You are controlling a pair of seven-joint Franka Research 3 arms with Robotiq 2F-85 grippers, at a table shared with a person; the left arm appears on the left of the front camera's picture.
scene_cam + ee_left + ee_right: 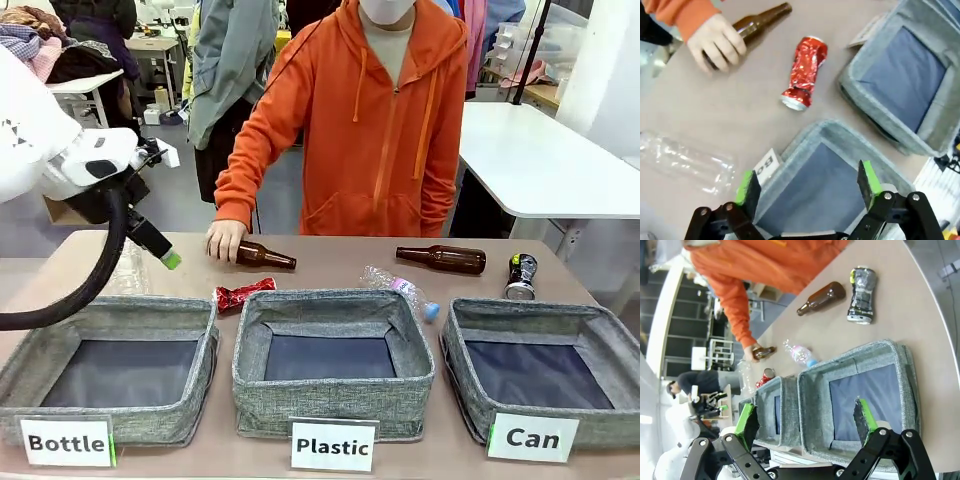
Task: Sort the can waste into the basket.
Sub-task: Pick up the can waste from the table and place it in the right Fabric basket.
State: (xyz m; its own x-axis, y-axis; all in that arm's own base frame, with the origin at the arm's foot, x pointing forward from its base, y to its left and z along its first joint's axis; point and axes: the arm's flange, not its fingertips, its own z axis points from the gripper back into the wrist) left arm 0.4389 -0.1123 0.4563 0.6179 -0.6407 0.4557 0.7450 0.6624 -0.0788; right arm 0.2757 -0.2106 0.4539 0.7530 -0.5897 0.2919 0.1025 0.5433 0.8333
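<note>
So, both sets of fingers are spread wide with nothing between them. The left gripper (806, 180) hovers over a corner of the "Bottle" bin (832, 130). The crushed red can (804, 72) lies on the tabletop (740, 115) just past that bin's rim, by the gap between it and the "Plastic" bin (333, 305). A person's hand (225, 240) rests on a brown bottle (265, 257) close to the red can. The right gripper (806, 416) hangs off to the side of the basket (600, 325) with the "Can" card. The black can (520, 276) lies on the tabletop just behind the basket's far rim, beside a second brown bottle (442, 258).
</note>
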